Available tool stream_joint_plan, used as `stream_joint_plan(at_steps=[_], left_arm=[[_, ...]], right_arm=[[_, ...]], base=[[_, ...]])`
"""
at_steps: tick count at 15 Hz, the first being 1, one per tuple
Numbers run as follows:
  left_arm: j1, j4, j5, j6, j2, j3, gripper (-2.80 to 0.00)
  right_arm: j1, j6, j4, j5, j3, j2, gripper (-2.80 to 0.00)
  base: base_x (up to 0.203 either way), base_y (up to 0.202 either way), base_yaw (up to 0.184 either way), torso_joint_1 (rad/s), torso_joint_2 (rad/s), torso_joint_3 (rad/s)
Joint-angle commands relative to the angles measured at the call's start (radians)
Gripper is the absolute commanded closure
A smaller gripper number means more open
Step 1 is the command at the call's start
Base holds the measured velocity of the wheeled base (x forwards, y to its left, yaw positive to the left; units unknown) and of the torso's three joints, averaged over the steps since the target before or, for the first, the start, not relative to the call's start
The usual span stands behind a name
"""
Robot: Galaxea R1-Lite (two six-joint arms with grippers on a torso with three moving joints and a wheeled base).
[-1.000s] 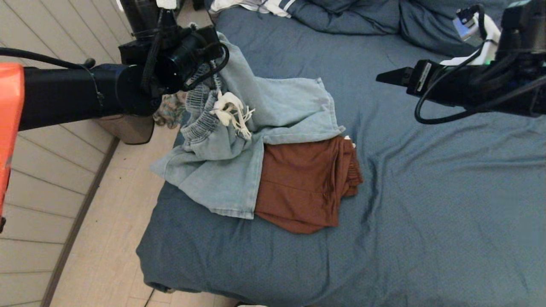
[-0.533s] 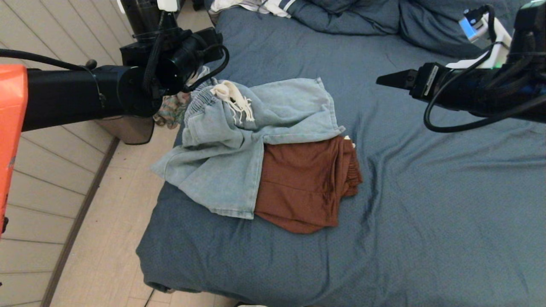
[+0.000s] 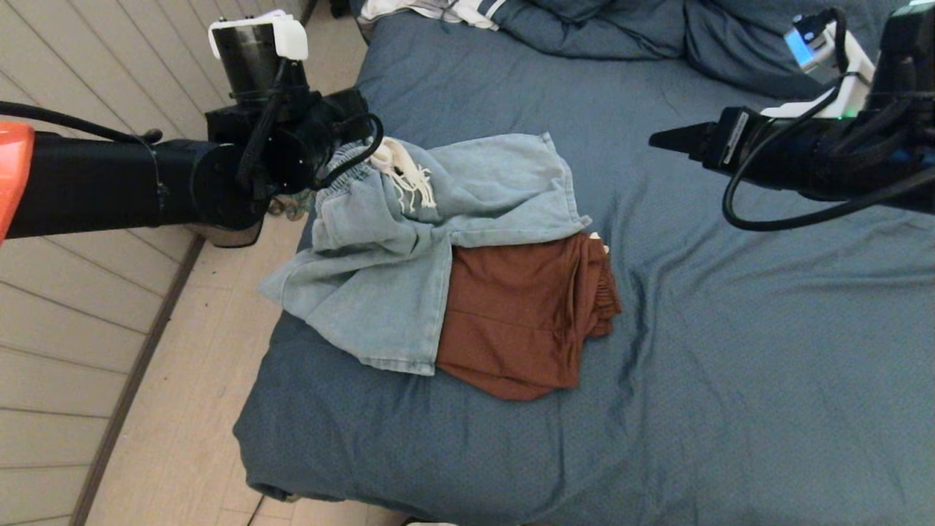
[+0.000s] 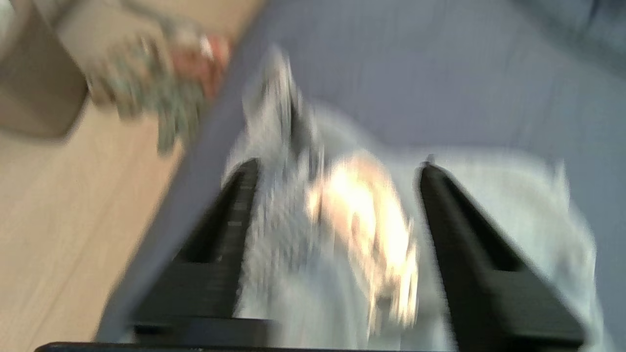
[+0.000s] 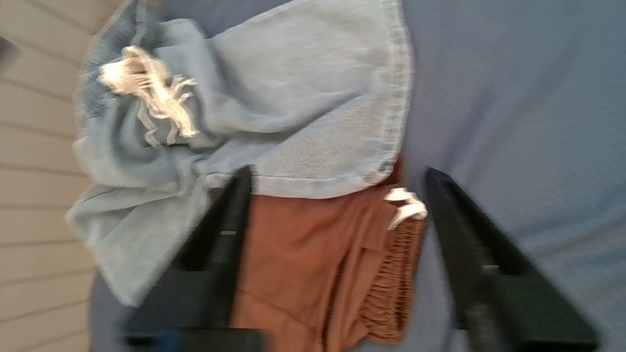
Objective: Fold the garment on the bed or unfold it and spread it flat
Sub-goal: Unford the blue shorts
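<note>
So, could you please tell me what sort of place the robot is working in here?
Most likely a bedroom: a large bed with a slate-blue cover, bunched duvet and pillows at its far end, and a pale wood-plank floor alongside.

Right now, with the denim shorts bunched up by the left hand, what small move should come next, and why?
Probably lower the left hand, which is open, onto the waistband of the light blue denim shorts and close on it. The shorts lie crumpled, half over the rust-brown shorts at the edge of the bed, and the right hand hovers open, off to the side above the bed.
</note>
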Motion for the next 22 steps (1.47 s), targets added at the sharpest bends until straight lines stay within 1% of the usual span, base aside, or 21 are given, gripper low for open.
stream_joint_plan(at_steps=[1, 2, 4, 5, 7, 8, 9, 10, 12, 14, 15, 16, 19, 22], left_arm=[[-0.027, -0.006, -0.006, -0.018, -0.094, 0.148, 0.0], [-0.044, -0.004, -0.011, -0.029, -0.138, 0.214, 0.0], [-0.086, -0.001, -0.018, -0.048, -0.231, 0.386, 0.0], [-0.098, 0.0, -0.02, -0.071, -0.274, 0.475, 0.0], [-0.104, -0.001, -0.025, -0.151, -0.344, 0.652, 0.0], [-0.097, 0.0, -0.029, -0.201, -0.363, 0.707, 0.0], [-0.089, 0.004, -0.039, -0.248, -0.365, 0.75, 0.0], [-0.086, 0.011, -0.047, -0.261, -0.356, 0.783, 0.0], [-0.085, 0.008, -0.064, -0.268, -0.295, 0.83, 0.0], [-0.085, -0.007, -0.097, -0.288, -0.245, 0.849, 0.0], [-0.095, -0.007, -0.111, -0.312, -0.22, 0.849, 0.0], [-0.103, -0.009, -0.115, -0.328, -0.197, 0.846, -2.8], [-0.102, -0.017, -0.112, -0.337, -0.145, 0.84, -2.8], [-0.066, -0.069, -0.098, -0.334, -0.115, 0.845, -2.8]], right_arm=[[0.002, -0.004, -0.002, 0.027, -0.009, -0.001, 0.0], [0.002, -0.005, -0.001, 0.033, -0.025, 0.003, 0.0], [-0.009, -0.002, 0.007, 0.032, -0.063, 0.01, 0.0], [-0.009, -0.002, 0.007, 0.032, -0.064, 0.006, 0.0], [-0.009, -0.003, 0.007, 0.03, -0.076, 0.011, 0.0], [-0.009, -0.003, 0.008, 0.03, -0.082, 0.015, 0.0], [-0.009, -0.003, 0.01, 0.03, -0.106, 0.031, 0.0], [-0.009, -0.003, 0.012, 0.029, -0.118, 0.044, 0.0], [-0.013, -0.003, 0.028, 0.027, -0.139, 0.073, 0.0], [-0.013, -0.002, 0.034, 0.026, -0.147, 0.084, 0.0], [-0.024, -0.003, 0.034, 0.027, -0.151, 0.093, 0.0], [-0.025, -0.004, 0.034, 0.027, -0.153, 0.099, 0.0], [-0.024, -0.004, 0.034, 0.027, -0.153, 0.119, 0.0], [-0.022, -0.004, 0.032, 0.03, -0.153, 0.133, 0.0]], base=[[0.0, 0.0, 0.0, 0.0, 0.0, 0.0], [0.0, 0.0, 0.0, 0.0, 0.0, 0.0], [0.0, 0.0, 0.0, 0.0, 0.0, 0.0], [0.0, 0.0, 0.0, 0.0, 0.0, 0.0], [0.0, 0.0, 0.0, 0.0, 0.0, 0.0], [0.0, 0.0, 0.0, 0.0, 0.0, 0.0], [0.0, 0.0, 0.0, 0.0, 0.0, 0.0], [0.0, 0.0, 0.0, 0.0, 0.0, 0.0], [0.0, 0.0, 0.0, 0.0, 0.0, 0.0], [0.0, 0.0, 0.0, 0.0, 0.0, 0.0], [0.0, 0.0, 0.0, 0.0, 0.0, 0.0], [0.0, 0.0, 0.0, 0.0, 0.0, 0.0], [0.0, 0.0, 0.0, 0.0, 0.0, 0.0], [0.0, 0.0, 0.0, 0.0, 0.0, 0.0]])
